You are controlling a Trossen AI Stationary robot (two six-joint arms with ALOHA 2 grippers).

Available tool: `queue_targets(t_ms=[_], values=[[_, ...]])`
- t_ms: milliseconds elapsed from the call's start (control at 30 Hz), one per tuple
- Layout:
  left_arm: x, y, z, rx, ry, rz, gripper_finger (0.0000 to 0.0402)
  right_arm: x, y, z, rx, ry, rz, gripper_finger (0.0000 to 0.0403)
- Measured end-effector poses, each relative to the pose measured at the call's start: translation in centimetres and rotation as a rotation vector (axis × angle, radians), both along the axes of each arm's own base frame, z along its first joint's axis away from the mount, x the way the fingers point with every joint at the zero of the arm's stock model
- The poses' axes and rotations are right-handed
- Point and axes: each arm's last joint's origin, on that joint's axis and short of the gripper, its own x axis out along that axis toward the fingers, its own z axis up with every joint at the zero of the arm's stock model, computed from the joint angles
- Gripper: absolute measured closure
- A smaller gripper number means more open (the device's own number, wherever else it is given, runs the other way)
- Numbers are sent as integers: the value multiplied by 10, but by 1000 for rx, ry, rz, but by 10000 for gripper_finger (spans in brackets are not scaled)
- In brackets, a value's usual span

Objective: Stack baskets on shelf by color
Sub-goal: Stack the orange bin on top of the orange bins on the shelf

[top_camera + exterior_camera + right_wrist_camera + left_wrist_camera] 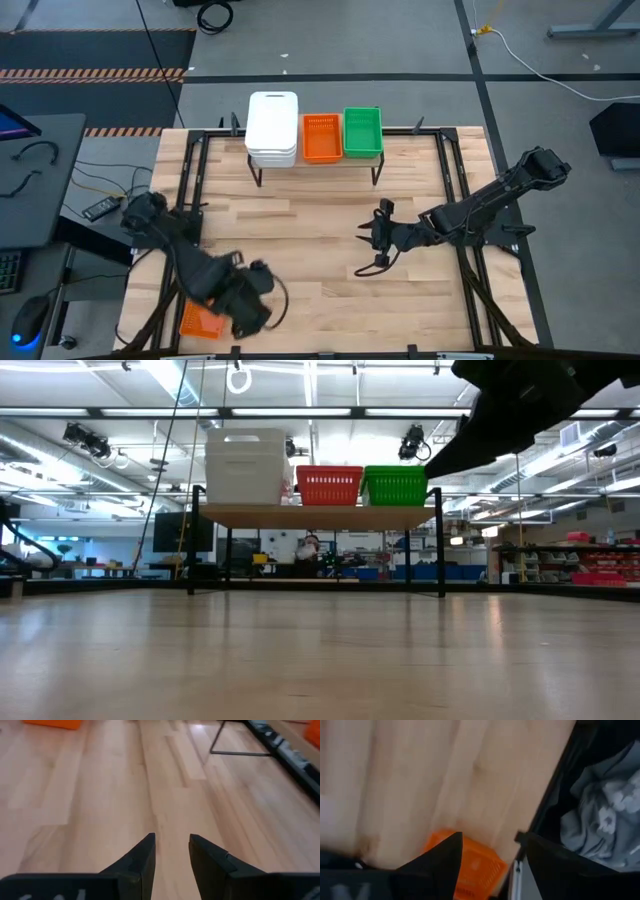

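Note:
On the shelf point(315, 158) at the table's far side stand a stack of white baskets point(272, 127), orange baskets point(321, 137) and green baskets point(362, 131); the low view shows them in a row: white point(245, 466), orange point(329, 485), green point(395, 485). One more orange basket point(199, 321) lies flat on the table at the near-left corner. My left gripper point(487, 857) is open over that orange basket point(481, 865); whether it touches, I cannot tell. My right gripper point(172, 855) hovers open, with a narrow gap, over bare wood mid-table point(378, 240).
A black metal frame point(195, 190) runs along the table's left and right sides. Past the near-left edge lies grey cloth point(605, 820). The wooden tabletop point(310, 230) between the shelf and the arms is bare. A shelf leg point(235, 750) shows ahead of my right gripper.

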Motion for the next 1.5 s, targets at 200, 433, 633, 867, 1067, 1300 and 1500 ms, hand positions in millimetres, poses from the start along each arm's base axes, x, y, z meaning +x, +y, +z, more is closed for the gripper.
queue_targets(t_ms=[200,433,633,867,1067,1300,1500], values=[[-16,-45,-27,18,91,34,181,-1,6,1,38,-7,47,279],[-29,-80,-57,45,201,58,178,0,21,8,133,-82,158,279],[-41,-101,-78,69,277,125,181,-4,33,11,158,-103,215,279],[-59,-121,-94,129,269,234,195,-10,46,13,185,-126,263,279],[-79,-135,-96,149,136,327,212,-13,56,17,206,-161,303,279],[-102,-144,-100,196,89,378,223,-16,64,21,233,-207,336,279],[-117,-148,-146,194,257,361,224,-17,65,22,222,-215,349,279]])
